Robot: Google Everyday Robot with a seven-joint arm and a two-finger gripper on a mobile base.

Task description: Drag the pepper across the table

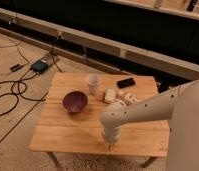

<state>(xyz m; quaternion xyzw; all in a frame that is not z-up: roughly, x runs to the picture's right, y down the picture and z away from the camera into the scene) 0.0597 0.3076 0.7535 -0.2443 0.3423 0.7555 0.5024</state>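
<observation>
- The pepper cannot be made out. No orange shape shows on the bare boards, and I cannot tell whether it lies under the claw or behind the arm (143, 107).
- The gripper (109, 146) points straight down at the near edge of the table (58, 135), right of the middle. Its fingers are pressed together into one narrow tip at the wood, and nothing can be seen between them.
- The robot's white body (190, 132) fills the right side and covers the table's near right corner.
- A huddle of pale pieces (129, 99) sits right of centre, partly behind the arm, with a cream block (110, 95) just left of it. The separate pieces are hard to tell apart.
- A purple bowl (74, 101) stands left of centre. A pale cup (93, 83) stands upright beyond it, and a flat black slab (125, 82) lies near the far edge.
- Bare wood runs along the near left part of the top, from the bowl to the near edge.
- On the floor to the left lie dark cables (13, 92) and a small dark box (39, 65).
- A low ledge (143, 52) runs along the far side.
- No lettering on any thing can be read.
</observation>
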